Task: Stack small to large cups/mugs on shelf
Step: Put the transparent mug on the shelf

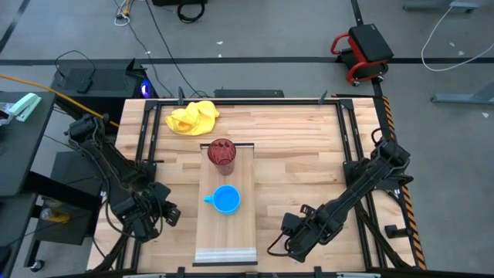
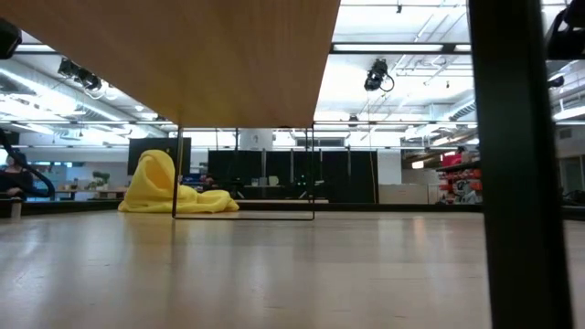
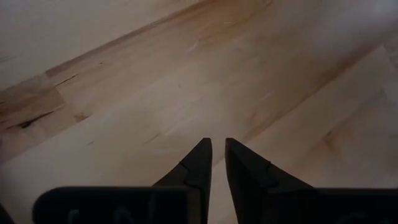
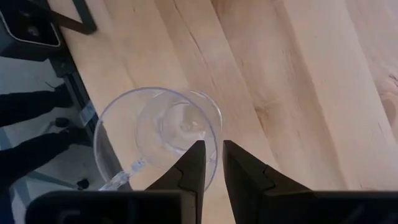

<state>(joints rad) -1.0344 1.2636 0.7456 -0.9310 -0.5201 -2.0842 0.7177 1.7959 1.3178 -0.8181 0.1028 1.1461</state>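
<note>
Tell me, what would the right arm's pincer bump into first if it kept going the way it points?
Probably the small clear glass cup: the right pincer has its nearly shut fingertips at the cup's rim. Depth is unclear, so it might slip past onto the pale wooden tabletop.

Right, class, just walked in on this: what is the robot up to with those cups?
Two of the vessels already stand on the shelf: the dark red tumbler at the far end and the blue mug in the middle. The right gripper is at the near table edge, right beside the clear glass cup, its fingers close together against the cup's rim; a firm grip cannot be confirmed. The left gripper waits low over bare table left of the shelf, fingers nearly together, empty. A yellow cloth lies at the back.
</note>
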